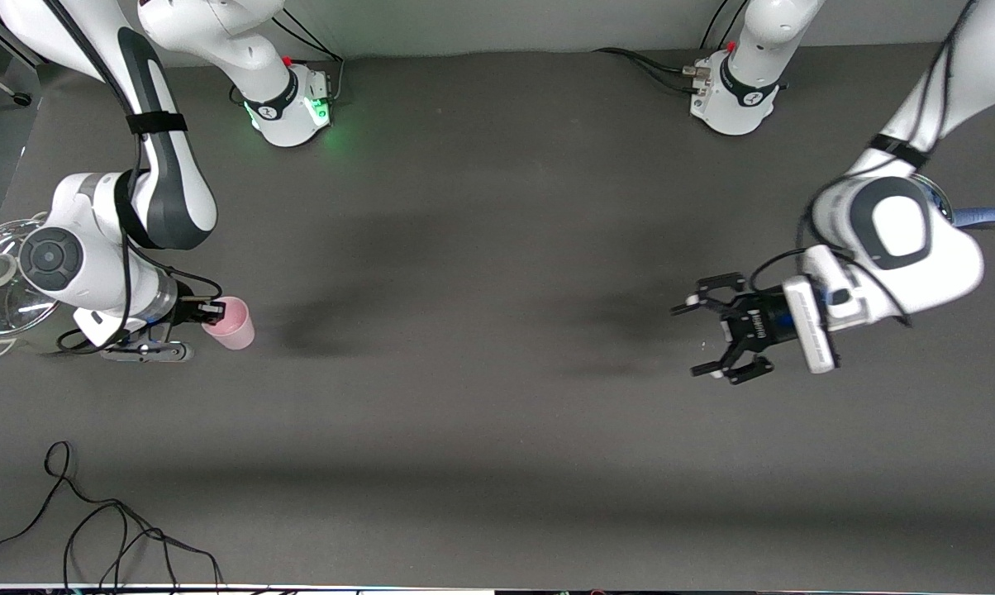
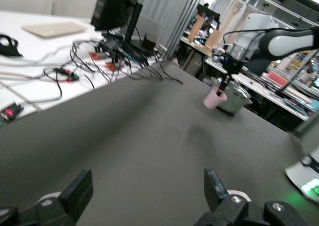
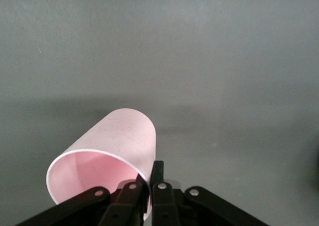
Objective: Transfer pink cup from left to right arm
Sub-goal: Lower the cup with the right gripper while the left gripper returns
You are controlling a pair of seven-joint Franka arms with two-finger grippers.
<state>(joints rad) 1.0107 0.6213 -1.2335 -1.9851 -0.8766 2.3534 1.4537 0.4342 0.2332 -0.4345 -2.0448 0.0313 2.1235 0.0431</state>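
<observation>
High front view straight down on the worktop [image 1: 497, 413]; both wrist views low, sharing the pink cup [image 3: 112, 151].

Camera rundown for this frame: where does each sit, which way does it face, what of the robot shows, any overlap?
Front view: high, facing both bases; shows both arms, the right end effector shut on the pink cup, the left end effector open.
Left wrist view: over the table, looking toward the right arm's end; own fingertips frame it.
Right wrist view: looks down at the table; own fingers pinch the cup rim.
Shared: the cup appears in all three.
</observation>
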